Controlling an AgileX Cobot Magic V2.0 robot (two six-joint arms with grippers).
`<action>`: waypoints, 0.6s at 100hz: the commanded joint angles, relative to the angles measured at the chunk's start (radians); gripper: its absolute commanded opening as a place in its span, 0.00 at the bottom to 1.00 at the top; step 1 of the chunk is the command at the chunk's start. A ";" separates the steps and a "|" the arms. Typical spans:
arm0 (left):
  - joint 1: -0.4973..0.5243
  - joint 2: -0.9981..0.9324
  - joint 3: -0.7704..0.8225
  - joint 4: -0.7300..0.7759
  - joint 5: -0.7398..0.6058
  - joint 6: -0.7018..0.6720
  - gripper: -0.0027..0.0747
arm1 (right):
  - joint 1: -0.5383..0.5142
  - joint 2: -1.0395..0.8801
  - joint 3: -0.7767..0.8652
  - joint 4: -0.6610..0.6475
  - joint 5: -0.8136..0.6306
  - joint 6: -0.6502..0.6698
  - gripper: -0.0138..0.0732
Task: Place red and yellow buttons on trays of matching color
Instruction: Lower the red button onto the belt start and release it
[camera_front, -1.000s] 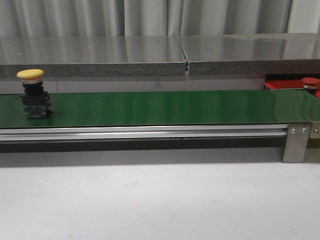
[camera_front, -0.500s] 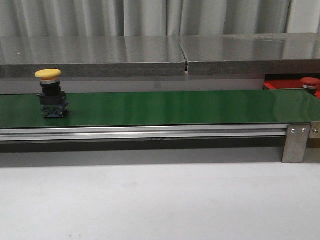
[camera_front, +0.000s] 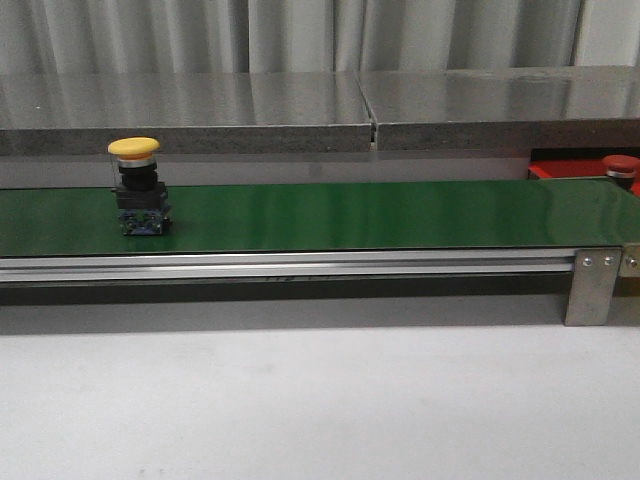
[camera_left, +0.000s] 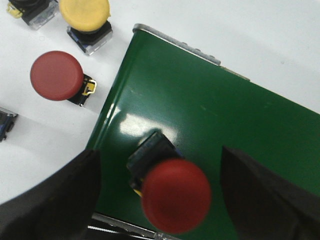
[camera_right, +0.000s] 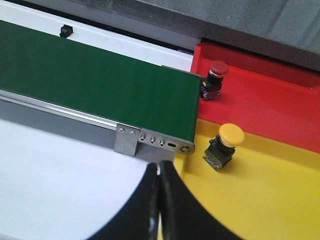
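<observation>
Neither gripper shows in my front view. On the green belt (camera_front: 350, 215) a yellow button (camera_front: 138, 186) stands upright toward the left end. At the far right a red button (camera_front: 621, 168) sits on the red tray (camera_front: 550, 170), behind the belt's end.

From my left wrist I see the left gripper (camera_left: 160, 200) spread wide, its dark fingers (camera_left: 55, 200) on either side of a red button (camera_left: 172, 192) that stands on the belt near its end, not touching it. On the white table (camera_left: 30, 130) beside the belt are another red button (camera_left: 59, 76) and a yellow one (camera_left: 86, 17).

From my right wrist I see the right gripper (camera_right: 159, 200) pinched together, holding nothing. Past the belt's end, the red tray (camera_right: 270, 100) holds one red button (camera_right: 215, 79); the yellow tray (camera_right: 260, 200) next to it holds one yellow button (camera_right: 225, 145).
</observation>
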 joint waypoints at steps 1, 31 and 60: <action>-0.005 -0.062 -0.033 -0.023 -0.053 0.012 0.70 | 0.001 0.007 -0.025 0.003 -0.069 -0.006 0.08; -0.069 -0.153 -0.021 -0.028 -0.090 0.153 0.39 | 0.001 0.007 -0.025 0.003 -0.069 -0.006 0.08; -0.213 -0.263 0.079 -0.028 -0.177 0.192 0.01 | 0.001 0.007 -0.025 0.003 -0.070 -0.006 0.08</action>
